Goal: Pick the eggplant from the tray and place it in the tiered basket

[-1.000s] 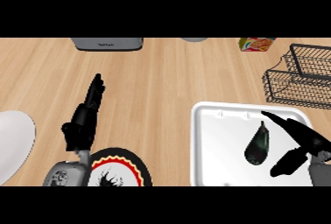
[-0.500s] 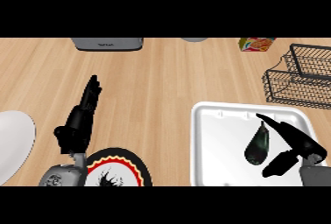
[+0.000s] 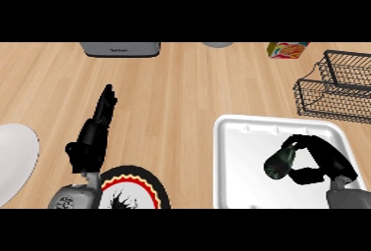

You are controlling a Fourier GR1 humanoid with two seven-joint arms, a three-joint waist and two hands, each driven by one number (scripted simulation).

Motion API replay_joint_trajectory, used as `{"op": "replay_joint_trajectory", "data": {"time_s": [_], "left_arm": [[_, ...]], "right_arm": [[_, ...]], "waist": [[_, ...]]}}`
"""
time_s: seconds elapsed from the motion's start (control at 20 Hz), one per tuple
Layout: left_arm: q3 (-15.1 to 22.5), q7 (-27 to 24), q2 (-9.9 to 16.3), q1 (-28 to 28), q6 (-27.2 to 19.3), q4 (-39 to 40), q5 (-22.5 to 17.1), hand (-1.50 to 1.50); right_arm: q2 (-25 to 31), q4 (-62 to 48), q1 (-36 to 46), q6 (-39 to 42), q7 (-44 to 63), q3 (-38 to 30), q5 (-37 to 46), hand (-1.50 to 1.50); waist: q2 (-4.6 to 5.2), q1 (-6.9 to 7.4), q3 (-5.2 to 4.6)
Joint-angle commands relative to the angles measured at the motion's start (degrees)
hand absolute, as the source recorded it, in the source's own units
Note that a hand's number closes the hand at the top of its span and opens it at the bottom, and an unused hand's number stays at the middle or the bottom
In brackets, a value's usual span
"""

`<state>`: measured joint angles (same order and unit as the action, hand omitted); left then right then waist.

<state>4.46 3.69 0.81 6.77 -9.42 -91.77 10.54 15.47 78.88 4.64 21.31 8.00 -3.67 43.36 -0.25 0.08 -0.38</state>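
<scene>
Right hand (image 3: 322,159) is down over the white tray (image 3: 239,147) now, fingers (image 3: 301,142) arching over the top of the eggplant (image 3: 279,162) and the thumb tucked in low on its near side, so the hand is curled round the dark, glossy vegetable, which lies on the tray's floor toward the right half, long axis tilted, rounded end pointing down-left. Whether it is lifted clear of the tray I cannot tell from here. By my reading, this eggplant should be light and fairly stiff, with a smooth, slick skin that could slide in the hold, so the thick middle of the body looks the best place to hold, but the fingers sit at the narrow stem end, wrapping the upper right part while the lower left bulge sticks out free. The tiered basket (image 3: 337,88), black wire, stands on the worktop (image 3: 188,88) just beyond the tray's far right corner, near but apart from the hand. Left hand (image 3: 94,132) rests at the left, fingers straight and together, pointing away, beside a patterned plate (image 3: 141,188) at the near edge.
</scene>
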Motion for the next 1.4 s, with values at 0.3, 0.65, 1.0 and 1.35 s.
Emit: {"op": "replay_joint_trajectory", "data": {"time_s": [0.3,0.65,1.0,1.35], "left_arm": [[-3.01,-0.95,1.97,3.81,1.41,4.23,-1.32,0.0],[-1.91,-0.18,0.92,2.4,0.99,2.18,-1.0,0.0],[-2.05,-3.06,0.87,-0.74,1.12,3.76,-1.17,0.0],[-1.72,-1.76,1.47,-0.47,1.63,2.01,-1.31,0.0]], "right_arm": [[3.56,-1.67,1.93,-5.02,7.35,8.93,17.83,1.5],[6.45,4.23,1.1,-3.09,15.12,10.69,25.78,1.5],[6.15,26.27,3.27,7.17,25.69,7.04,24.81,1.5],[9.19,43.45,10.36,21.76,31.11,-2.11,18.72,1.5]], "waist": [[0.36,-0.01,0.26],[0.2,-0.31,0.36],[-0.04,-1.05,0.28],[-0.12,-0.54,0.27]]}}
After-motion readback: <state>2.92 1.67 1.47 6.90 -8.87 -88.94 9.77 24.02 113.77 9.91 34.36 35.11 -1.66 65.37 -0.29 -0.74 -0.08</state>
